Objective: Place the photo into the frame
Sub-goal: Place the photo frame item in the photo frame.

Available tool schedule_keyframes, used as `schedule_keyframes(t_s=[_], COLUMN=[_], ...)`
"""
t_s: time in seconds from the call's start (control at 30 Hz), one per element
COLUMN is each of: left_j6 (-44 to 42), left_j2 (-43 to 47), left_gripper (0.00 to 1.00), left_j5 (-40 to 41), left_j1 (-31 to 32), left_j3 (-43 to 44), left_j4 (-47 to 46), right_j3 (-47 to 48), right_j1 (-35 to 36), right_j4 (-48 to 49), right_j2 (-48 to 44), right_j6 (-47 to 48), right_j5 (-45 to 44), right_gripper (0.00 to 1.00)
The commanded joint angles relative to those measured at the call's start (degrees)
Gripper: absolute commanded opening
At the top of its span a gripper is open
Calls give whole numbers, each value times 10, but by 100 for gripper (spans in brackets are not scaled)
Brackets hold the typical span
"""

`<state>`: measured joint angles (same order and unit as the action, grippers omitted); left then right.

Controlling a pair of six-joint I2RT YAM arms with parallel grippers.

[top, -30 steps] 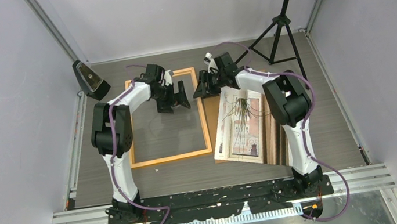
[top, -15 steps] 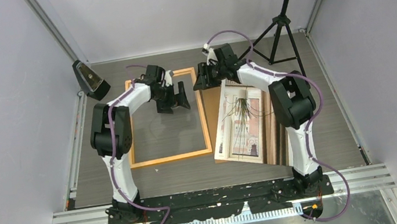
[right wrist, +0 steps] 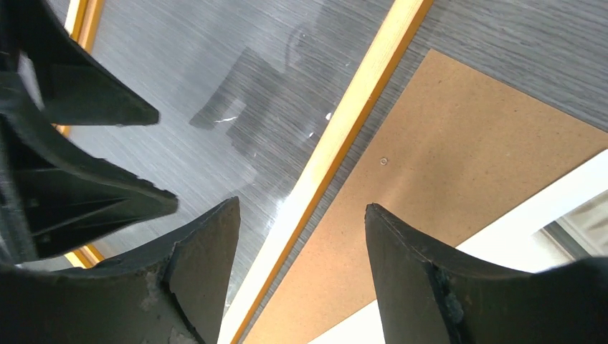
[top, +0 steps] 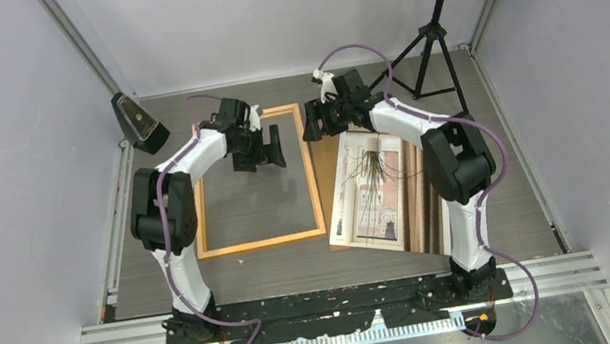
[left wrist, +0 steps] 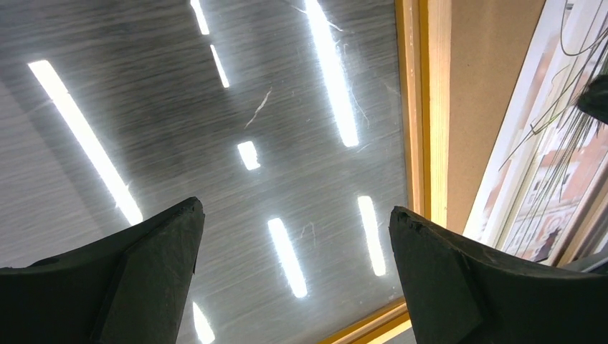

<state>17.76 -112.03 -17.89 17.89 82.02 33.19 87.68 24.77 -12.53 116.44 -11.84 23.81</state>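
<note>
Photo (top: pixel 374 194) lies right of frame (top: pixel 262 242) (on brown board (right wrist: pixel 444 165)); left tool (left wrist: pixel 295 215), right tool (right wrist: pixel 301 208) both released, empty.

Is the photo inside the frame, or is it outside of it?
Outside. The photo lies face up on the brown board, to the right of the frame.

Tabletop (top: pixel 502 189): dark grey, wood-grain finish.
Lying directly on it:
- orange wooden frame (top: pixel 262 243), flat, left of centre, with a glossy clear sheet (left wrist: pixel 287 179) inside its rails;
- brown backing board (right wrist: pixel 466 158), flat, just beside the frame's right rail, with the photo (top: pixel 373 198) on top, picture side up;
- black music stand tripod (top: pixel 432 46), far right corner.
</note>
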Motion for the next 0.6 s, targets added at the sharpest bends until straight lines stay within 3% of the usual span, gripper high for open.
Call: schedule_keyframes(t_s=[0.0, 0.57], left_j6=[-39, -76], left_j2=[69, 149], left_gripper=[100, 100], left_j5=[40, 74], left_j1=[0, -50], left_j3=[-9, -24], left_j4=[7, 21], right_j3=[-7, 29], right_j1=[10, 25], right_j4=[7, -13], right_j2=[-46, -38], right_j6=[44, 105], right_j5=[-31, -83], right_gripper=[72, 76])
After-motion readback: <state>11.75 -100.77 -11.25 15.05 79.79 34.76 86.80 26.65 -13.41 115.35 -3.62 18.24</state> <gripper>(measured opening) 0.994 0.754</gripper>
